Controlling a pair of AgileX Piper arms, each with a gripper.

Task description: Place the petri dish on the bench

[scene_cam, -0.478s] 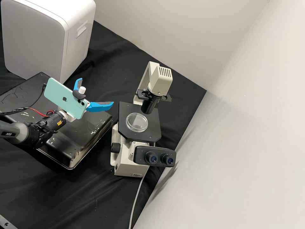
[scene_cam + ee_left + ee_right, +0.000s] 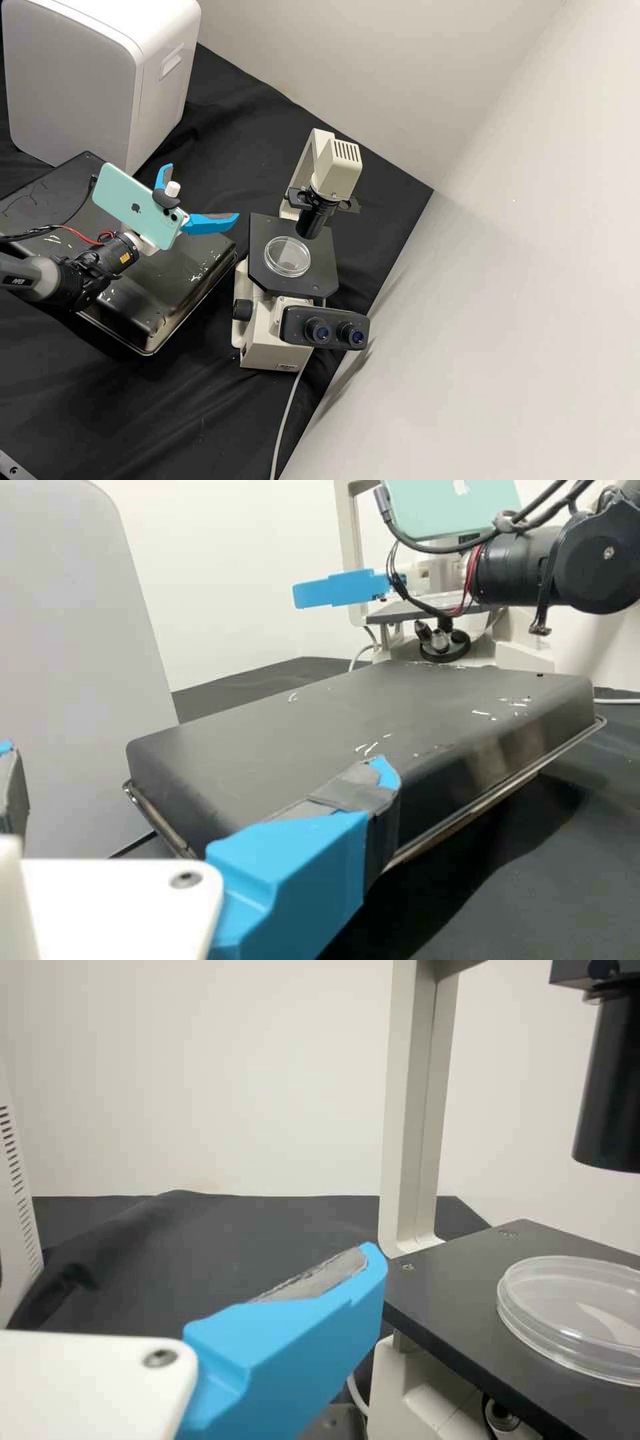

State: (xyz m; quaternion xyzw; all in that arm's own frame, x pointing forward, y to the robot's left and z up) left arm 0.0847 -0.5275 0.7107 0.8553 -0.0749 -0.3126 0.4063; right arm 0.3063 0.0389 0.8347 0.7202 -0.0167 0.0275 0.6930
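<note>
Unmoved: petri dish (image 2: 287, 257) on microscope stage (image 2: 324, 268)

We are looking over a worktop (image 2: 133, 413) that is lying under crumpled black cloth. Two plain white walls are closing it in, the back wall (image 2: 373, 60) and the side wall (image 2: 533, 300) meeting at a corner. A white boxy appliance (image 2: 87, 73) is standing at the rear, beside a scuffed black tray (image 2: 173, 280). Soft, even light is falling, casting faint shadows onto the side wall.
</note>
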